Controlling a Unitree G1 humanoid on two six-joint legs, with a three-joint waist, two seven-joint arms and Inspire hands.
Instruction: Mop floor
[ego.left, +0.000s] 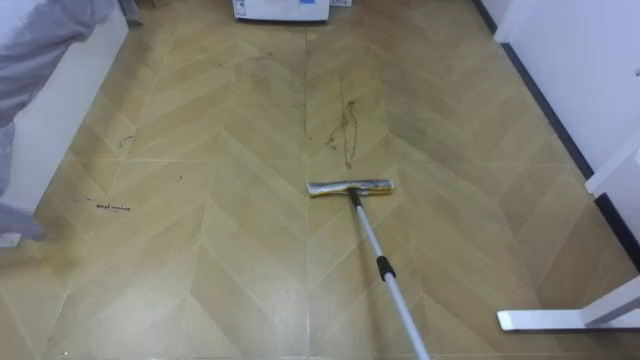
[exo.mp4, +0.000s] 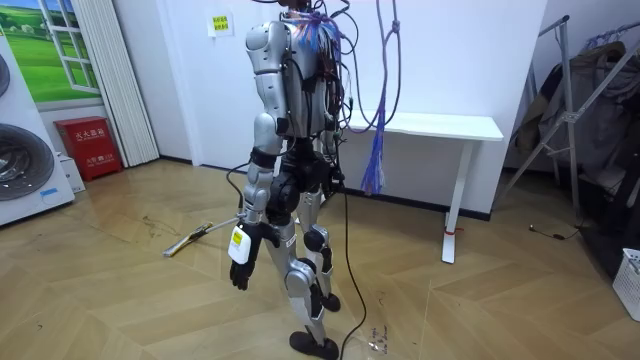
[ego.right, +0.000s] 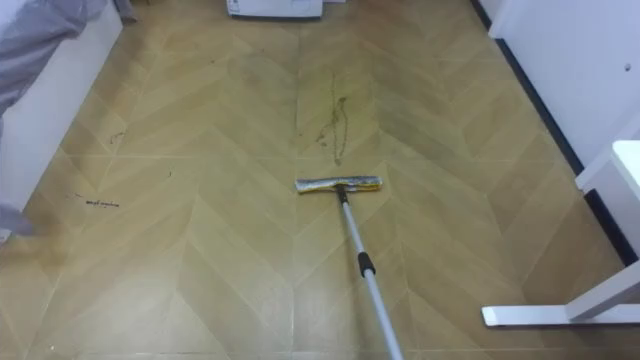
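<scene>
Mop (ego.left: 372, 240): on the floor (ego.left: 200, 280) in front of the robot, about mid-way between the white bed-like block on its left and the wall on its right
Mop head (ego.left: 350, 188): flat on the boards, lying crosswise, just short of the near end of the streak
Handle (ego.left: 405, 312): pale metal with a dark collar part-way along; it slants from the head back toward the robot and a little to its right, and leaves the eye views at the bottom edge
Upper end of handle: I cannot tell what holds it
Streak (ego.left: 347, 125): a thin dark dribble on the wood, running away from the mop head toward the white appliance (ego.left: 282, 10) at the far end
Small marks (ego.left: 113, 207): dark scuffs on the boards well to the robot's left of the mop, near the white block
Grey cloth (ego.left: 40, 50): draped over that block
Left hand (exo.mp4: 240, 262): hangs beside the thigh in the room view, fingers loose and pointing down, holding nothing
Robot: stands upright on the wooden floor, facing the room view's left, with the mop slanting down to the floor on that side of its legs
Worktop (exo.mp4: 440, 126): white, against the wall behind the robot on the room view's right; its flat white foot (ego.left: 570, 318) lies on the floor at the robot's near right, well apart from the mop
Washing machine (exo.mp4: 20, 150): at the room view's left edge, with a red box (exo.mp4: 88, 145) just beside it
</scene>
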